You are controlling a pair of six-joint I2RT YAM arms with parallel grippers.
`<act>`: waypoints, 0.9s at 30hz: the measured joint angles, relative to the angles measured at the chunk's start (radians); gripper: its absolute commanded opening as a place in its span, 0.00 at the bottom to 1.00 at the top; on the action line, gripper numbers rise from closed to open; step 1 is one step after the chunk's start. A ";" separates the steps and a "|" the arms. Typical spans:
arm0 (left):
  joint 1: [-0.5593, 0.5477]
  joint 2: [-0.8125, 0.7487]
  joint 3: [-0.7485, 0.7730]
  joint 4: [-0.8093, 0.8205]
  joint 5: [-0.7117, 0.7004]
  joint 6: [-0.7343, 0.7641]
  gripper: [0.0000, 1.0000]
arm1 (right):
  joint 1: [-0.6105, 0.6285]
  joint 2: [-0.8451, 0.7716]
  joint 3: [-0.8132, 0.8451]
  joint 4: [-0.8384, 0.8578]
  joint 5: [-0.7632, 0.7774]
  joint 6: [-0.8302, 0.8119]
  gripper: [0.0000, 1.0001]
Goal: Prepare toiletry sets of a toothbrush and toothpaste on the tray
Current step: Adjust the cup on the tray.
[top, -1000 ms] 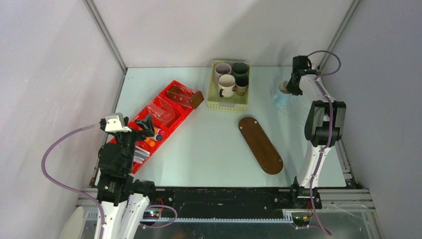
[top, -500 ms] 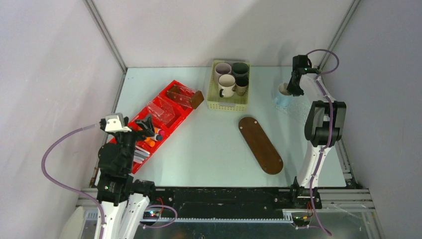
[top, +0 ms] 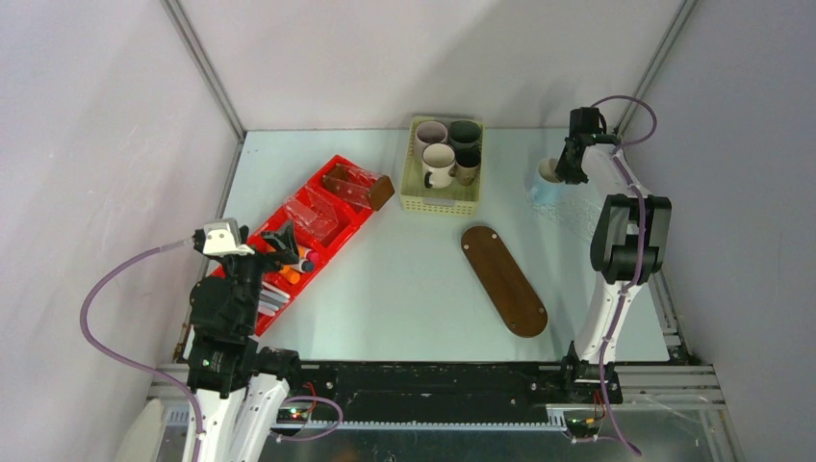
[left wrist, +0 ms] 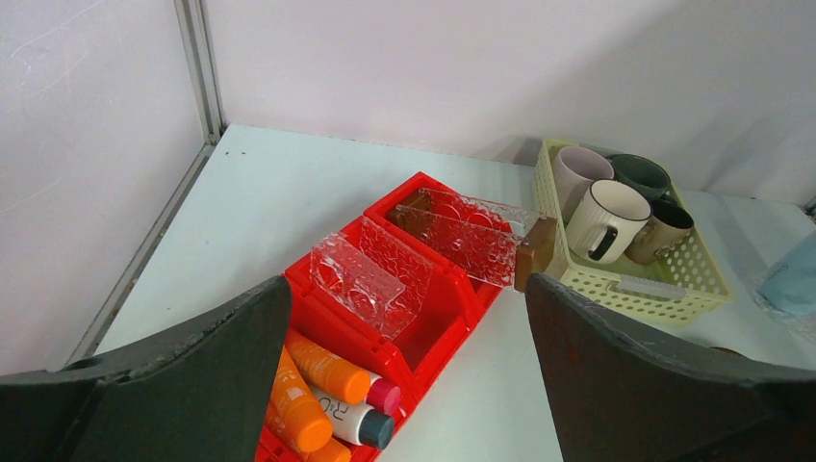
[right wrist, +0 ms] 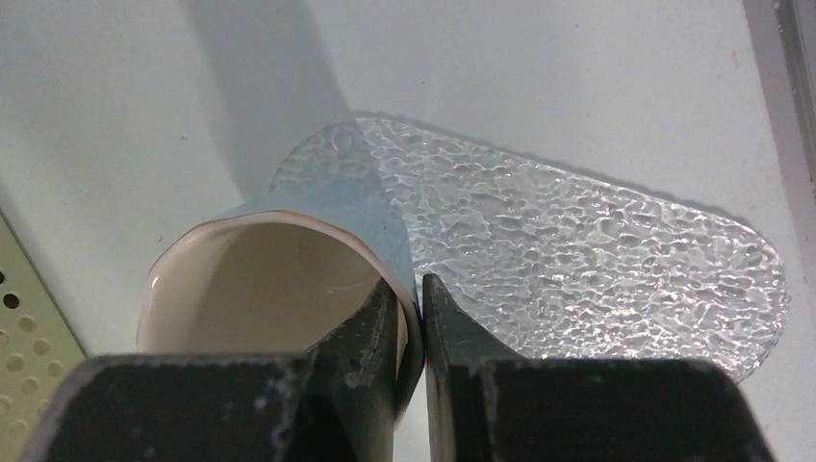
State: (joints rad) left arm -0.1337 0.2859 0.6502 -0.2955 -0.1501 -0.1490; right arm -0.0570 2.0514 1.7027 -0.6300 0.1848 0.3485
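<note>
– Top external, left side first. Your left gripper (top: 285, 243) hangs at about 8 o'clock on the table, over the near end of the red bin (top: 335, 234). Left wrist view: its jaws stand wide apart, nothing between them.

– Noted. Your toothpaste is right there: orange tubes (left wrist: 322, 368) and a white tube (left wrist: 348, 423) with a dark cap lie in the bin's second nearest compartment, just below that gripper. The compartments beyond hold clear dimpled plastic pieces (left wrist: 377, 281).

– Moving right, 12 o'clock: the pale yellow mesh basket (top: 441, 204) sits by the far wall. Four mugs stand upright in it. The mauve-grey mug (top: 430, 132) is far left and the dark green mug (top: 465, 132) far right. The cream mug (top: 439, 160) with a dark handle is near left and the small brown mug (top: 468, 164) near right.

– Your tray (top: 503, 279) lies flat at about 4 o'clock from the table's middle, its long axis running 11 to 5. Its far end is near the basket, and it is well apart from the bin.

– Last, 2 o'clock, far right corner: your right gripper (top: 568, 171). Right wrist view shows it clamped on the wall of a pale blue mug (right wrist: 322, 207). One finger (right wrist: 361, 346) is inside the cream interior, the other outside.

– A clear dimpled oval board (right wrist: 597, 260) lies on the table just beside that mug, toward 3 o'clock. You can't tell from either view whether the mug rests on it or is lifted.
</note>
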 measured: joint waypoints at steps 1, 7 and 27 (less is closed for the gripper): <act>0.000 0.000 0.000 0.000 0.000 0.000 0.98 | 0.000 0.000 -0.001 0.003 -0.003 -0.003 0.00; 0.000 0.000 0.000 0.000 0.000 0.000 0.98 | -0.004 0.000 -0.005 0.021 -0.021 -0.051 0.00; 0.000 0.000 0.000 0.000 0.000 0.000 0.98 | -0.004 0.000 -0.005 0.037 -0.057 -0.151 0.16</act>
State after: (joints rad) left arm -0.1337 0.2859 0.6502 -0.2955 -0.1497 -0.1490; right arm -0.0612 2.0510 1.6978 -0.5930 0.1280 0.1974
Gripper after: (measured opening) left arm 0.985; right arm 0.140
